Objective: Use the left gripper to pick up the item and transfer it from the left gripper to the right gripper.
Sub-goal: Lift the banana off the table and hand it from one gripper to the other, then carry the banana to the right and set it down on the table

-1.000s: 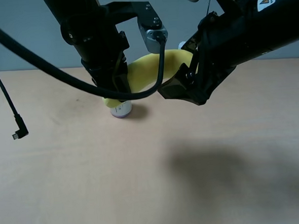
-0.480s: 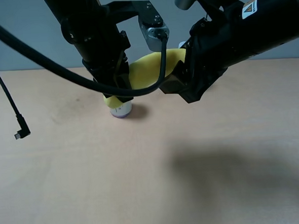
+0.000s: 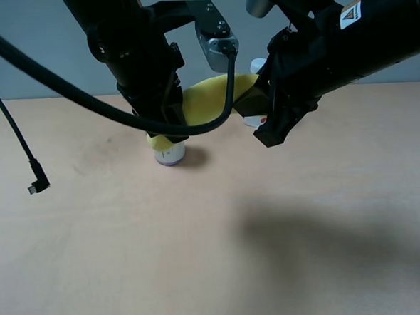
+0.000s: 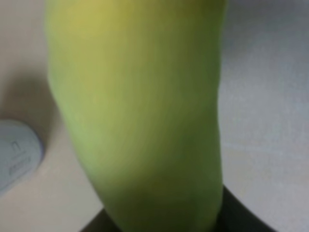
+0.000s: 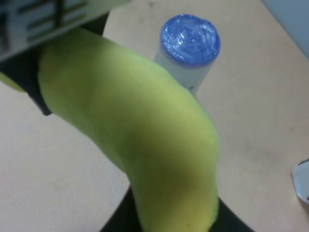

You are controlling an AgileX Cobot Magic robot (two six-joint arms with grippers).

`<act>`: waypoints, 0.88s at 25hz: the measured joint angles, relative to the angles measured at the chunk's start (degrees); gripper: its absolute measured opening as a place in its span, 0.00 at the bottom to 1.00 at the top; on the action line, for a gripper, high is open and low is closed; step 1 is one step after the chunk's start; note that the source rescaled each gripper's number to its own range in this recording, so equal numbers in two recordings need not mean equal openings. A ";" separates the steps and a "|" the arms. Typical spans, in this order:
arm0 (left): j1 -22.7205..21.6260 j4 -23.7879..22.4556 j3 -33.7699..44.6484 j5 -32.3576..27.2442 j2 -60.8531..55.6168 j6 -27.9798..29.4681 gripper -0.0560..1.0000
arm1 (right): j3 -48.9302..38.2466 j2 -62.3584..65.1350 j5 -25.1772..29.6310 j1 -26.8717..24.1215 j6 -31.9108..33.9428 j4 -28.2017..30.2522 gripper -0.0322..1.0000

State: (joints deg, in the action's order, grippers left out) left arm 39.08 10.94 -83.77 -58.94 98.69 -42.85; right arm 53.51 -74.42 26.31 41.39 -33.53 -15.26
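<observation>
The yellow plush banana (image 3: 206,100) hangs in the air above the table, held between both arms. My left gripper (image 3: 169,131) is shut on its left part, just above the purple-lidded can. My right gripper (image 3: 265,118) is at the banana's right end, with its fingers tight against both sides. In the left wrist view the banana (image 4: 145,121) fills the frame between the left gripper's (image 4: 159,224) dark fingers. In the right wrist view the banana (image 5: 145,130) runs down into the right gripper (image 5: 174,223). The stem tip and tag are hidden.
The purple-lidded white can (image 3: 170,155) stands on the tan table (image 3: 200,236) under the banana, and shows in both wrist views (image 4: 17,154) (image 5: 189,38). A white bottle with red label (image 3: 254,119) lies behind the right gripper. A loose cable plug (image 3: 37,184) dangles at left.
My right gripper has moved in and narrowed around the banana's right end, uncovering the white bottle behind it. The left arm and banana have stayed nearly still.
</observation>
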 joint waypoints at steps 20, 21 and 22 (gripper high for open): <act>0.00 -8.48 0.00 -1.84 -12.38 9.60 1.00 | 0.00 0.00 1.34 0.00 0.00 0.19 0.04; 0.00 -9.24 0.00 -2.32 -13.76 10.54 1.00 | 0.00 0.00 1.34 0.00 0.00 0.19 0.04; 0.00 -9.80 0.00 -2.83 -15.51 11.68 1.00 | 0.00 0.00 1.34 0.00 0.00 0.19 0.04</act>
State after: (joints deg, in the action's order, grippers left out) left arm 39.08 1.14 -83.77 -61.78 83.18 -31.17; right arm 53.51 -74.42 27.66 41.39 -33.53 -15.07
